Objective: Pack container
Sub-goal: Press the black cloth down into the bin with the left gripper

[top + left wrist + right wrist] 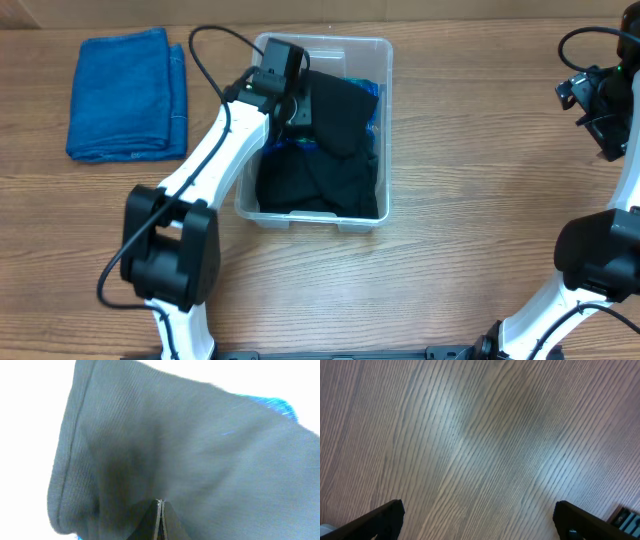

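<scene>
The clear plastic container [386,130] stands at the table's middle, holding dark cloth [320,185] with a blue cloth [370,95] showing at its far right side. My left gripper [296,108] is over the container's far left part, shut on a fold of the dark cloth [190,455], which it holds lifted above the pile. In the left wrist view the fingers [160,510] are pressed together on the fabric. My right gripper [479,517] is open and empty above bare wood; in the overhead view it sits at the far right edge [600,100].
A folded blue towel [125,95] lies on the table at the far left. The wooden table [480,200] stretches between the container and the right arm.
</scene>
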You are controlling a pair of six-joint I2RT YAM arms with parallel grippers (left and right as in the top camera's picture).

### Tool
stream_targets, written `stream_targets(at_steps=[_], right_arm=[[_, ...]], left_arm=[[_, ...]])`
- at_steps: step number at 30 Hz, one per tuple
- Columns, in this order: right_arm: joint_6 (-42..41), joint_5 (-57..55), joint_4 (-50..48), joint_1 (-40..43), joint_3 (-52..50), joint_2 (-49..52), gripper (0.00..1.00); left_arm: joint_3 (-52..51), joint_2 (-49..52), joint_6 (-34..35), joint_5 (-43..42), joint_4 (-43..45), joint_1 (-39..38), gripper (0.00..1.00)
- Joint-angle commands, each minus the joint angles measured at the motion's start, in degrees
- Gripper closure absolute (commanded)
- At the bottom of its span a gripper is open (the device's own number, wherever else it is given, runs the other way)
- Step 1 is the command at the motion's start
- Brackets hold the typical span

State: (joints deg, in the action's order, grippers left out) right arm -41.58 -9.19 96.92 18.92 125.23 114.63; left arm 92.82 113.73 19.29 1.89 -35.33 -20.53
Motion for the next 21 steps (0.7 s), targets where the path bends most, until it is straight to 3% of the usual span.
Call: stream_targets(at_steps=[1,6,13,16,21], right_arm=[[-0.2,-0.1,-0.2,-0.2,0.1,-1.5,0.00],[-0.3,-0.1,-0.2,-0.2,0.1,-1.5,0.00],[-0.3,-0.1,-0.2,-0.2,0.1,-1.5,0.00],[-0.2,-0.1,-0.2,-0.2,0.1,-1.5,0.00],[-0.3,-0.1,-0.2,-0.2,0.1,-1.5,0.00]], left_arm=[[3.9,-8.0,-0.9,-1.3,-2.6,-2.0,0.96],[3.3,-7.1,0.6,-1.7,-9.9,-3.8,0.96],[2.9,2.9,0.7,-2.3,-9.0,-5.3,0.96],[2.9,8.9,0.7,-8.1,-8.7,-5.7,0.96],[3.6,10.5,1.7,-9.4,-6.4,-6.4,0.96]])
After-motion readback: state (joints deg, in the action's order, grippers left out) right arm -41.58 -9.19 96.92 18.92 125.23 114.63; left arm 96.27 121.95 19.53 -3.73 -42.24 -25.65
